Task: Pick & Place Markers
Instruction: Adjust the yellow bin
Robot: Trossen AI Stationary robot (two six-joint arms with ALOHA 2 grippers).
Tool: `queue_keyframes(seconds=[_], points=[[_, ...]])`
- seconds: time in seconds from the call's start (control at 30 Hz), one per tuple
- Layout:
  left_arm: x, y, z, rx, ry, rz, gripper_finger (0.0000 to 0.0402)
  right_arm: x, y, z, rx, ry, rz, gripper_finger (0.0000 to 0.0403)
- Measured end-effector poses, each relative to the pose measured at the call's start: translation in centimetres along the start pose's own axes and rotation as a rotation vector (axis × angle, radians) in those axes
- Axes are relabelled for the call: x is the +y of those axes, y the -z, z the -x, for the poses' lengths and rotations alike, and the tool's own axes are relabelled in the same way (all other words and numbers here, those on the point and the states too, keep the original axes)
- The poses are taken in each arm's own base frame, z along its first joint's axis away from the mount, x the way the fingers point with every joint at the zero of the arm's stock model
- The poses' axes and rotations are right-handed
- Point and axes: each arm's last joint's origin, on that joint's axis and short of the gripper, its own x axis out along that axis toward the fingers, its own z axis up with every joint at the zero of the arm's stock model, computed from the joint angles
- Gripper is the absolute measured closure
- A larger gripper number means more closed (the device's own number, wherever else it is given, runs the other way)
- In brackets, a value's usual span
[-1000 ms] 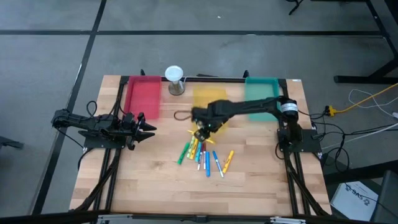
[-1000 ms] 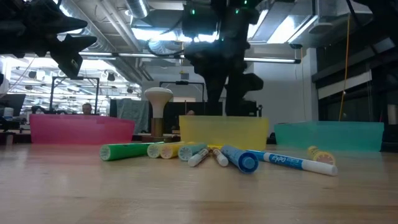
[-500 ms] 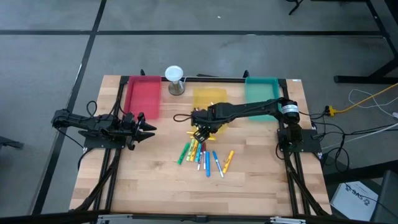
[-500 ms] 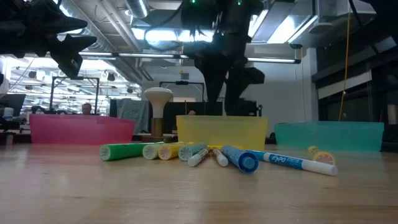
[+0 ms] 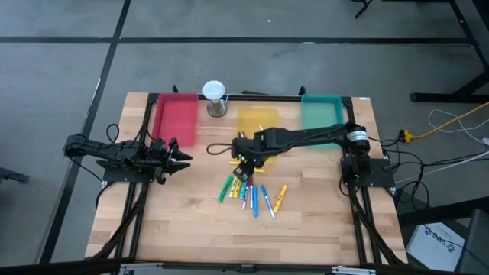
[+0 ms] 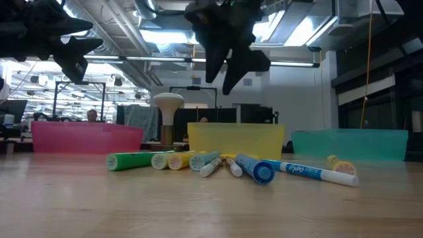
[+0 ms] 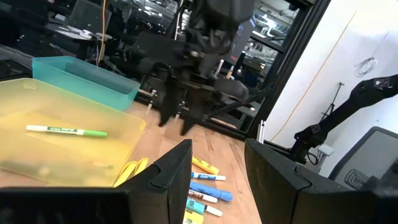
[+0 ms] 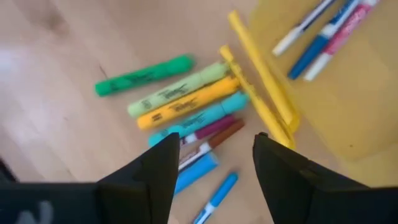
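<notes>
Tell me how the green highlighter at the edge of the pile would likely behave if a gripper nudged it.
The green highlighter looks like a stiff, capped plastic barrel, so it probably would not bend. It lies flat on the bare wooden table, slightly apart from the other markers, so a sideways nudge may roll or slide it. It seems light.
</notes>
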Motion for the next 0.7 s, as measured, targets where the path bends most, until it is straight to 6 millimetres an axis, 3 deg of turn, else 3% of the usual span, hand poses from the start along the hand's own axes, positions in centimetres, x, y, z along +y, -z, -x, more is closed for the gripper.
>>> queue_keyframes(seconds=[0.17,0.43,0.7], points=[[0.0,0.0,0.0,-0.001,0.000,0.000,0.0258,-0.5,0.9,-1.3,0.042,0.037,-0.002,0.0254],[0.0,0.0,0.0,0.000,0.000,0.000,0.0258,-2.2,2.1,-3.5,0.116,0.111,0.014,0.0386],[0.0,0.0,0.0,0.000,0.000,0.000,0.0258,-4.1,1.8,-4.7,0.122,0.156,0.070,0.0399]])
